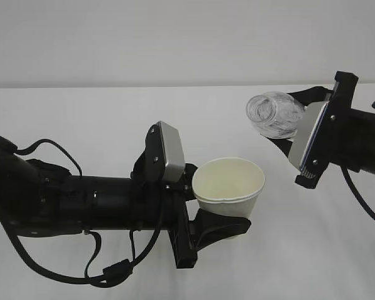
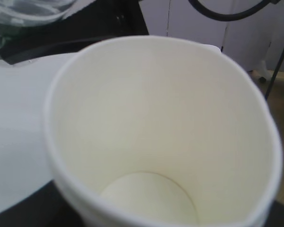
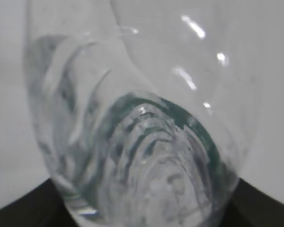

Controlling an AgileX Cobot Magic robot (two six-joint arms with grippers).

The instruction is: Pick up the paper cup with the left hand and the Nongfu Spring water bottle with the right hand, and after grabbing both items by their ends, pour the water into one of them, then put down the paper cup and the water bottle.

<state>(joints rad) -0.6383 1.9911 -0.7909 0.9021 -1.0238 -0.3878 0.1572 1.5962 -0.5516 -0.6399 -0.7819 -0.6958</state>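
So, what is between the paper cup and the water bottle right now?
Nothing: in the exterior view only bare white table shows between the paper cup and the tilted water bottle.

exterior view slanting down at table, wrist views pressed against cup, bottle

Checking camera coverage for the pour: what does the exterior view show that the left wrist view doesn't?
Exterior only: both arms in full, the left hand gripping the paper cup low on its body, and the full view of the right hand holding the Nongfu Spring water bottle tipped on its side, apart from the cup. Left wrist only: the cup's inside bottom, which looks dry. Both: the cup's cream inside, part of the right gripper and water bottle, and the white table.
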